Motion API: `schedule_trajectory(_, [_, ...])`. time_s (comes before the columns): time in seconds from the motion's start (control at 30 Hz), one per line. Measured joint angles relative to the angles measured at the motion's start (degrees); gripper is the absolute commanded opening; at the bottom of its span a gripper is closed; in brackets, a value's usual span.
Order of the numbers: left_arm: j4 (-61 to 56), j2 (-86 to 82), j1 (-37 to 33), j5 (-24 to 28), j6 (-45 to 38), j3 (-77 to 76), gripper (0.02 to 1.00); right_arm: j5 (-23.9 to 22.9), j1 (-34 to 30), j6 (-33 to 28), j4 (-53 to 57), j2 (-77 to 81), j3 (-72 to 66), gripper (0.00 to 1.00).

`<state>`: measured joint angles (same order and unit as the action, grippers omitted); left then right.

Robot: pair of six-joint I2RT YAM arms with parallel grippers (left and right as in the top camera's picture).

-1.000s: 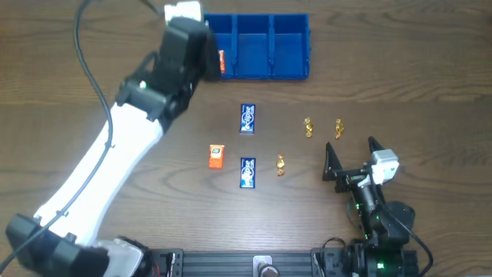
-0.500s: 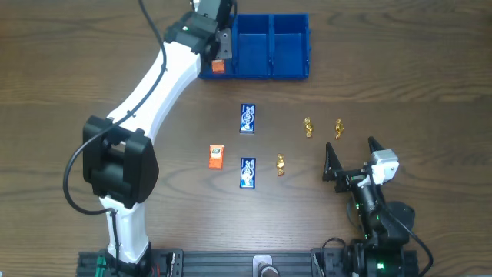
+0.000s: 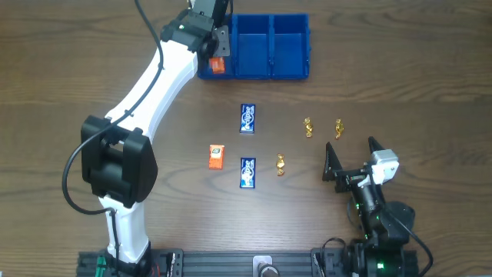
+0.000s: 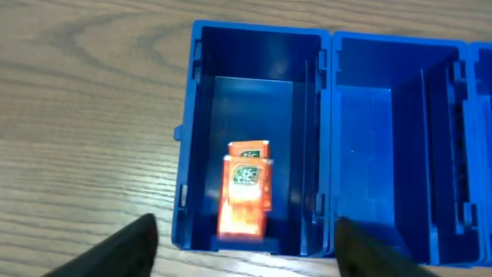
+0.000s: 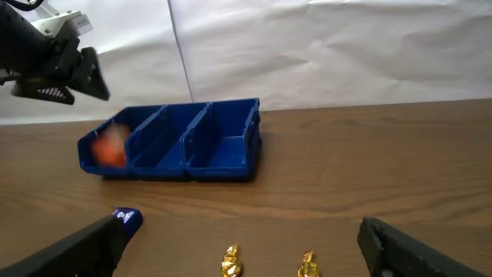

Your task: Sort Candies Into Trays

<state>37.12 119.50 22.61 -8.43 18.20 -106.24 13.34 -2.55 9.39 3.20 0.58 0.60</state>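
L gripper (image 4: pixel 244 235) wide open, empty, above tray (image 4: pixel 323 115) bin holding two orange boxes (image 4: pixel 246 196); R gripper (image 3: pixel 352 160) open too. Loose orange box (image 3: pixel 217 156) — prob light, rigid, slick; pinch long sides.

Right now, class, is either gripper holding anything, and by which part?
Nothing is held. The left gripper is open above the orange candy boxes in the blue tray; the right gripper is open.

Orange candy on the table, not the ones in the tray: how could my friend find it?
Start at the blue tray and come nearer, past the first blue packet. The orange candy lies left of the second blue packet, and it is the only orange piece outside the tray.
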Motion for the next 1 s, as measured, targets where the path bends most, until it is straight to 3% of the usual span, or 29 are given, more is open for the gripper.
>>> schedule_trajectory(0.2, [5.79, -6.95, 1.88, -0.11, 0.02, 0.74, 0.901, 0.00, 0.00, 0.00, 0.00, 0.02, 0.00, 1.000])
schedule_trajectory(0.37, [4.81, -35.19, 15.58, -4.33, 2.10, 10.25, 0.941, -0.02, 0.00, 0.00, -0.02, -0.07, 0.00, 1.000])
schedule_trajectory(0.47, [1.70, -45.51, 17.38, -3.80, 4.81, 23.67, 0.965, -0.04, 0.00, 0.00, -0.02, -0.07, 0.00, 1.000])
schedule_trajectory(0.73, [-12.85, -45.53, 17.33, 1.42, 11.10, 63.63, 0.956, 0.00, 0.00, 0.00, 0.02, -0.13, 0.00, 1.000])
schedule_trajectory(1.0, [-22.34, -42.14, 17.86, 2.10, 13.77, 70.31, 0.945, 0.00, 0.00, 0.00, 0.00, -0.11, 0.00, 0.998])
